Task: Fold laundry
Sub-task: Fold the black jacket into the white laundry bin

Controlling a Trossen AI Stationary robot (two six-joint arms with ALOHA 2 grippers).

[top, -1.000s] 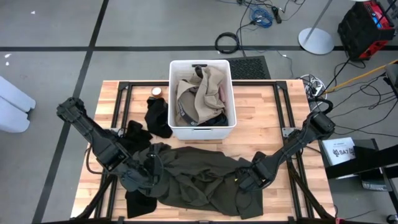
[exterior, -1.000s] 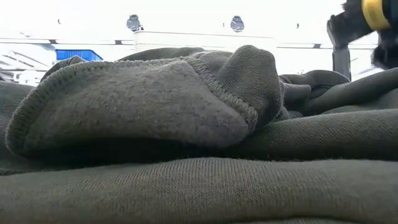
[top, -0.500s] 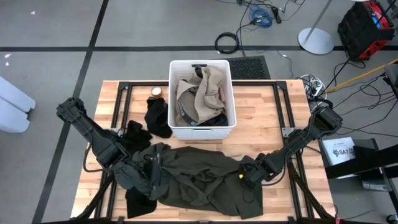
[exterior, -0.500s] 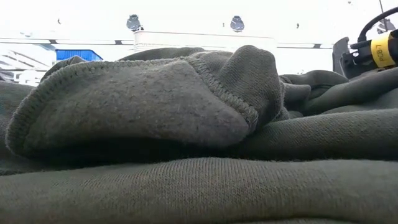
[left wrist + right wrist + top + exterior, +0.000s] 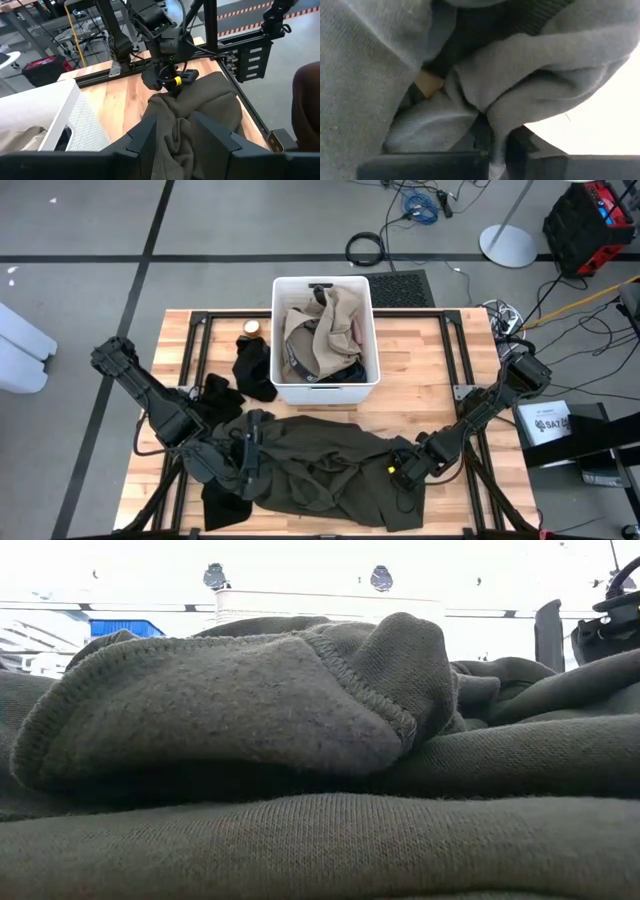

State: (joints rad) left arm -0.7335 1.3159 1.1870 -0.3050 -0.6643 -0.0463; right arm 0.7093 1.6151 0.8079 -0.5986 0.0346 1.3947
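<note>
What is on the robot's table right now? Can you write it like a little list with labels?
big garment: dark olive-grey garment, spread rumpled across the table's near half
left gripper: above the garment's left part, nothing between its jaws
right gripper: down on the garment's right edge, jaws shut on the cloth
bin: white bin holding beige cloth
beside bin: black clothes

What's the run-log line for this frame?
left gripper: part open and empty above large dark olive-grey cloth garment | right gripper: shut on garment's right edge | fold: not yet done
</note>
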